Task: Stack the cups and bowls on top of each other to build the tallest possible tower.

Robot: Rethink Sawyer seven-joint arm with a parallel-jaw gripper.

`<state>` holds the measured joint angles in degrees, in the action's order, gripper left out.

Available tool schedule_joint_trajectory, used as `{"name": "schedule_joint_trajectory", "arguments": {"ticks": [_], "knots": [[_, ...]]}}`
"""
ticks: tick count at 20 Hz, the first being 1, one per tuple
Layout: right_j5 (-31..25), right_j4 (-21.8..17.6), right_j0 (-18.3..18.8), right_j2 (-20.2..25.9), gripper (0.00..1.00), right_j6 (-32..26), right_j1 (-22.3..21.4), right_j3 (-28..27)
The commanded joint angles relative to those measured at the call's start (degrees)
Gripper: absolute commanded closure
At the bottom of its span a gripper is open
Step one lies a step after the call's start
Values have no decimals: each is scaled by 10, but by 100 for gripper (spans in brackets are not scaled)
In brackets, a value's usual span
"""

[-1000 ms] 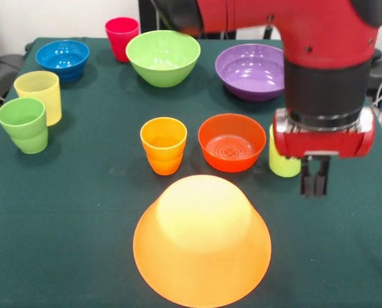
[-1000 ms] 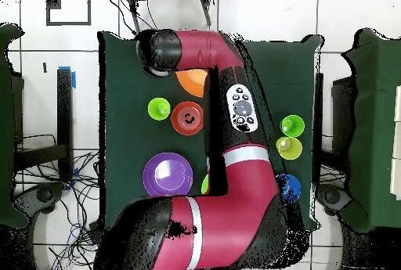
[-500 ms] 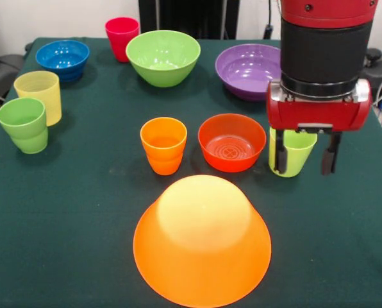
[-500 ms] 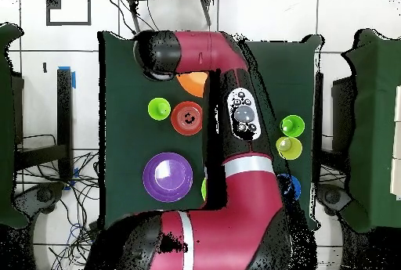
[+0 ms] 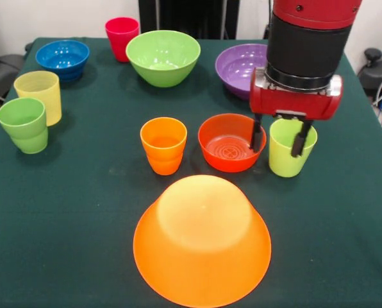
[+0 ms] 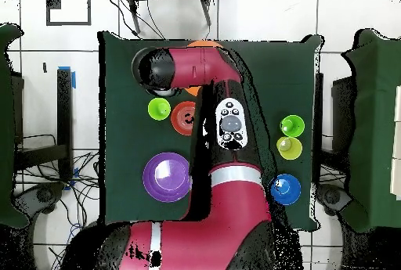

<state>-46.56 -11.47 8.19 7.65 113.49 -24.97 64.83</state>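
The gripper (image 5: 277, 136) hangs wide open, holding nothing, one finger (image 5: 257, 133) over the red-orange bowl (image 5: 231, 142), the other in front of and above the lime cup (image 5: 290, 149) to its right. Closing here would pinch only air, above the cup and bowl; the upturned orange bowl (image 5: 202, 240) waits nearer.

No text, label, brand, number or sign can be read in either view.

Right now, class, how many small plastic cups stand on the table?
5: a red plastic cup at the back, a pale yellow cup and green cup at the left edge, an orange cup mid-table, and a lime cup under the gripper. None seems hidden.
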Motion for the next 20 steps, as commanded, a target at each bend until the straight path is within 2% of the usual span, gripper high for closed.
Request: {"name": "schedule_joint_trajectory", "arguments": {"ticks": [1,8,9,15,20], "knots": [[25,18,-23,-50,0,182,-1,107],[142,48,-15,-62,0,236,19,144],[176,50,-12,-62,0,249,22,151],[248,71,-9,-58,0,276,38,161],[276,93,-12,-56,0,286,53,157]]}}
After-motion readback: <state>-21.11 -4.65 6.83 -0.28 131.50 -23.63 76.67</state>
